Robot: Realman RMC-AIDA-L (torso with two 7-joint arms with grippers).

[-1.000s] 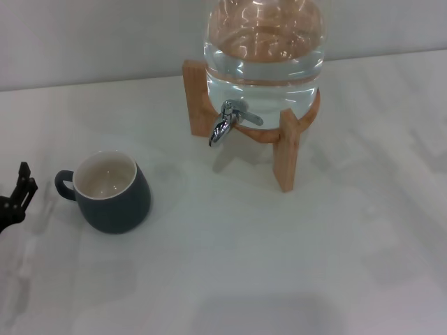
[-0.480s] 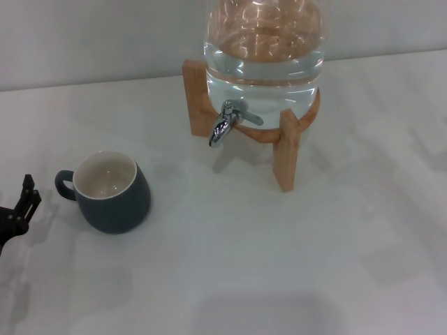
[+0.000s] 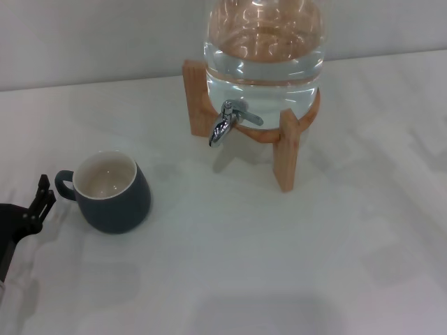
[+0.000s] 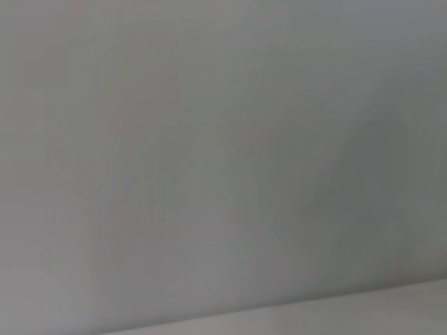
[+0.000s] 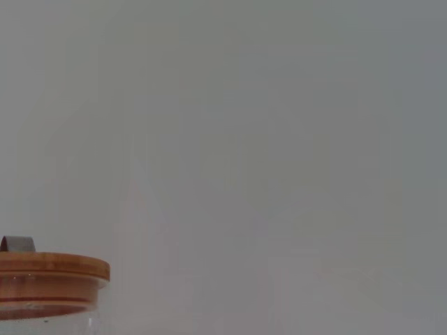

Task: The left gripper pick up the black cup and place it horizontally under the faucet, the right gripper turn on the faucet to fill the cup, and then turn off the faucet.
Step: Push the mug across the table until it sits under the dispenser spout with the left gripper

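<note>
You have a white table [image 3: 230, 279] across the whole head view, bounded by a pale wall at 12 o'clock. The biggest thing on it is the clear glass jar [image 3: 264, 42] at 12 o'clock, part full of water and seated in a wooden stand [image 3: 285, 146]. In the right wrist view you see only the jar's wooden lid [image 5: 49, 272] against the wall. The black cup [image 3: 112, 192] stands upright at 9 o'clock, cream inside showing, its handle turned toward 9 o'clock. The left gripper [image 3: 38, 202] is just beside that handle, apart from it; its prongs are spread. The faucet [image 3: 227, 122] juts from the jar's base, nozzle down, well apart from the cup.
</note>
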